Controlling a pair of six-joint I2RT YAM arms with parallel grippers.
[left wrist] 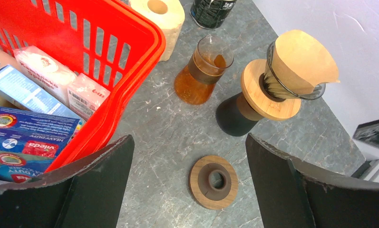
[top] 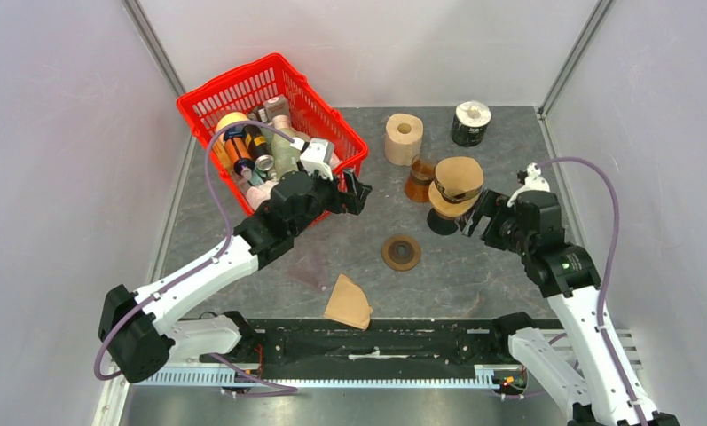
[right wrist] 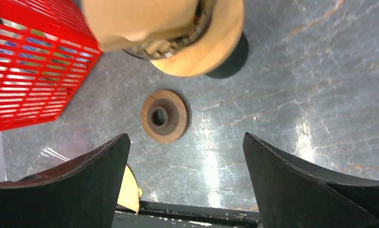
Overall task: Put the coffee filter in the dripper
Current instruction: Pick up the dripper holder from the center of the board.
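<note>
A brown paper coffee filter (top: pixel 460 175) (left wrist: pixel 301 59) (right wrist: pixel 140 19) sits opened in the glass dripper (top: pixel 447 197) (left wrist: pixel 266 95) (right wrist: pixel 211 42), which has a wooden collar and stands on a black base. A second, flat filter (top: pixel 348 302) (right wrist: pixel 128 190) lies near the table's front edge. My right gripper (top: pixel 474 213) (right wrist: pixel 186 137) is open and empty, just right of the dripper and apart from it. My left gripper (top: pixel 357 193) (left wrist: pixel 188 138) is open and empty too, hovering beside the basket, left of the dripper.
A wooden ring with a dark centre (top: pixel 402 253) (left wrist: pixel 213 181) (right wrist: pixel 164 116) lies between the arms. An amber glass carafe (top: pixel 420 180) (left wrist: pixel 201 71) stands next to the dripper. Behind are a paper roll (top: pixel 404 138), a black can (top: pixel 470 124) and a full red basket (top: pixel 270 93).
</note>
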